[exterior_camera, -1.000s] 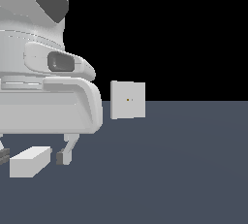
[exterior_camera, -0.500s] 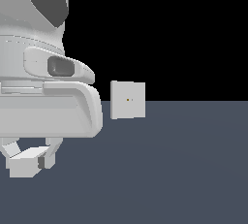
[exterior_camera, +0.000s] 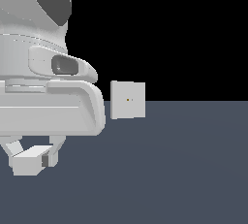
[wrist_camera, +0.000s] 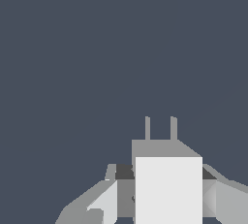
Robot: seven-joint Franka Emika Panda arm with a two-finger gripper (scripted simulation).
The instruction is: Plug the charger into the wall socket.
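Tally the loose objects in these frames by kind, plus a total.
Small white rectangular block charger, between the tool's fingers: 1
Thin flat white square wall socket plate with orange centre dot: 1
Total: 2

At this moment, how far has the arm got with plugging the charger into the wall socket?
Done: the gripper has closed its jaws on the charger; the wrist view shows the block between the fingers, its two prongs pointing ahead.
In hand: the charger is held at the exterior view's left, low over the floor.
Left: the wall socket stands apart, further to the exterior view's right. Carrying, aligning and inserting are not yet done.
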